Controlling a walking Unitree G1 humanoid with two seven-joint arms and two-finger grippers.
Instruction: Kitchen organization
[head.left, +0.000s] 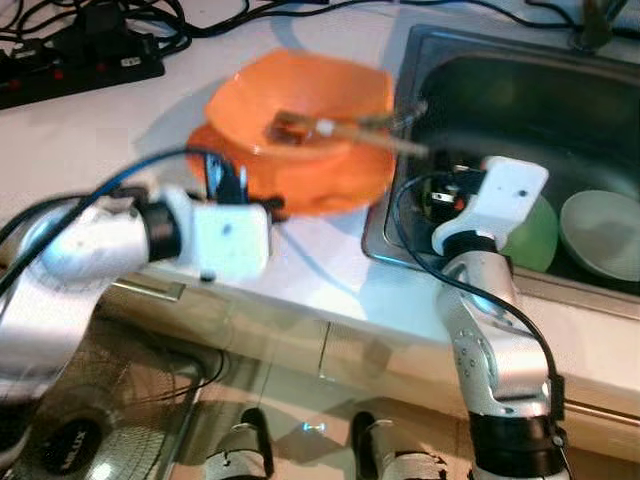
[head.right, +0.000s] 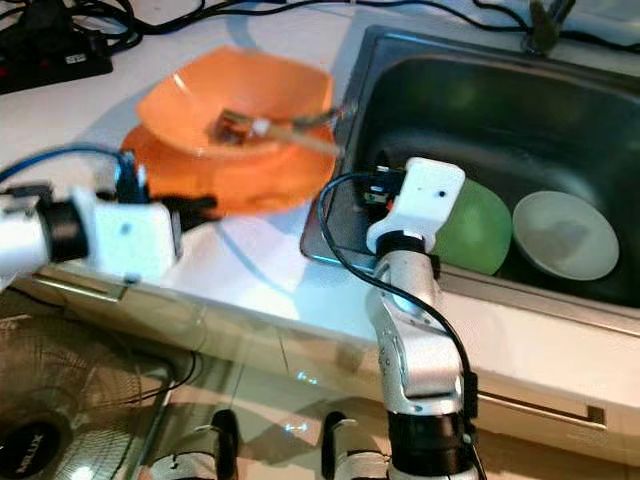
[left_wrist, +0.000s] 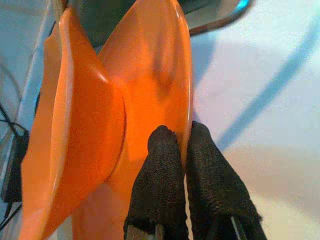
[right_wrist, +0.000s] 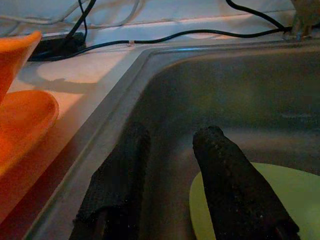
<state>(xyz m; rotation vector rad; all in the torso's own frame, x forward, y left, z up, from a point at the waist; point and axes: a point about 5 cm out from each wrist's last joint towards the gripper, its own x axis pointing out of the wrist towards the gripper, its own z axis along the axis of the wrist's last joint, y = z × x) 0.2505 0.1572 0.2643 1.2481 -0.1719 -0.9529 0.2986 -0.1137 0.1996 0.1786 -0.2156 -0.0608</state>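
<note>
While left gripper (left_wrist: 181, 145) pinches orange plate (left_wrist: 150, 75) rim, bowl (head.left: 300, 100) utensils (head.left: 350, 132) point sinkward; right gripper (right_wrist: 172, 142) hovers open over sink (right_wrist: 240, 100).

A white counter (head.left: 90, 140) carries an orange plate (head.left: 330, 185), a black power strip (head.left: 75, 65) with cables, and a sunken steel sink (head.right: 480, 100).

Glossy orange plastic plate (left_wrist: 155, 75); dull brushed-metal sink (right_wrist: 165, 125); rough-textured black fingers (left_wrist: 160, 180).
</note>
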